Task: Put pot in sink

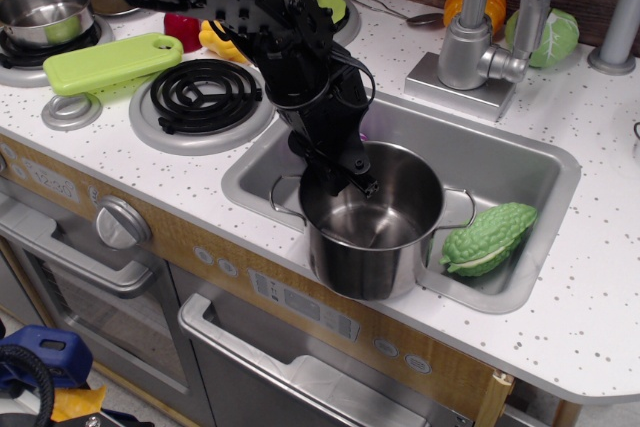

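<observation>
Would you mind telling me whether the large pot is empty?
Empty: the pot's bare shiny steel bottom shows, with only the pincer at its rim.

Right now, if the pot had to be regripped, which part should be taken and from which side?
Probably the rim of the pot, from above. It stands upright and open with no lid, so one jaw can go inside the wall and one outside, as the gripper seems placed now. The green gourd crowds the right handle.
</observation>
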Robot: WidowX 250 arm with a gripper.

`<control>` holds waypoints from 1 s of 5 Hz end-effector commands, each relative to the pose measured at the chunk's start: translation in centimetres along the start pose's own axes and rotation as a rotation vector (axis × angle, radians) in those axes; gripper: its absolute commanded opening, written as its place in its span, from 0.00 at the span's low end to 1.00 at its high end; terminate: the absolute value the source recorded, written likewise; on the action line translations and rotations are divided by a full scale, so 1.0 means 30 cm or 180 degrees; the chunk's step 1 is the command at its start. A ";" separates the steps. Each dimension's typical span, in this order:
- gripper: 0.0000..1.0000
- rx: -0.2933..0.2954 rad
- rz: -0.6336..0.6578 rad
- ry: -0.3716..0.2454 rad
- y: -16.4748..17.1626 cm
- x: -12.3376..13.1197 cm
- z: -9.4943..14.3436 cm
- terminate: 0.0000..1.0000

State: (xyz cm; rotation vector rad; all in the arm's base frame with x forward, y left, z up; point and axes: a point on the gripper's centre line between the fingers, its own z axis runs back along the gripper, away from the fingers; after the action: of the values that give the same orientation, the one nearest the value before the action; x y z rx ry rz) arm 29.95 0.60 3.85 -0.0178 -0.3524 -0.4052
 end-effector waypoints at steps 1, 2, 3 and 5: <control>0.00 0.0135 -0.0172 -0.0032 0.120 0.114 0.085 0.00; 0.00 0.0228 -0.0259 -0.0125 0.202 0.219 0.061 0.00; 0.00 0.0345 -0.0353 -0.0279 0.251 0.283 -0.018 0.00; 1.00 0.0343 -0.0289 -0.0450 0.227 0.240 -0.145 0.00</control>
State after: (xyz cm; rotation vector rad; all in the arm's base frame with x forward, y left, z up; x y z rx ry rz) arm 39.47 2.95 0.66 0.0202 -0.5001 -0.4462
